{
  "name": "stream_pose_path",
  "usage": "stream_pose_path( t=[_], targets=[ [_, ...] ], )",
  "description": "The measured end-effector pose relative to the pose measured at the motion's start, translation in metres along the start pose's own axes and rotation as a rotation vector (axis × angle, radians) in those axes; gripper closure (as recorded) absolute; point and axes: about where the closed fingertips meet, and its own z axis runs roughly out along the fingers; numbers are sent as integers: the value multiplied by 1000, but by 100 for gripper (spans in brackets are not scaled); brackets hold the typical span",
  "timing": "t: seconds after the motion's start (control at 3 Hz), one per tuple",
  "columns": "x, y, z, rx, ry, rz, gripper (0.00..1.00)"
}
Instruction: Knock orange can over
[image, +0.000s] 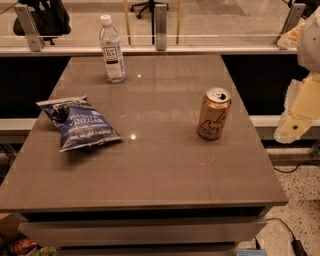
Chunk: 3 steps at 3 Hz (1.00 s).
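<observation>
The orange can (213, 114) stands upright on the right part of the brown table (160, 170), silver pull-tab top up and dark script facing me. My gripper (291, 129) is a pale cream shape at the frame's right edge, off the table's right side, to the right of the can and about level with it. It is apart from the can and holds nothing that I can see.
A clear water bottle (112, 50) stands upright at the table's back left. A blue chip bag (79, 123) lies flat at the left. A glass railing with metal posts (160, 22) runs behind the table. Cables lie on the floor (295, 200) at the right.
</observation>
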Motion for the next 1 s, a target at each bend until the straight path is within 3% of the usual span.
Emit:
stream_pose_path(
  t=[0.33, 1.0],
  targets=[
    [0, 0, 0, 0, 0, 0, 0],
    [-14, 6, 11, -89, -107, 26, 0]
  ],
)
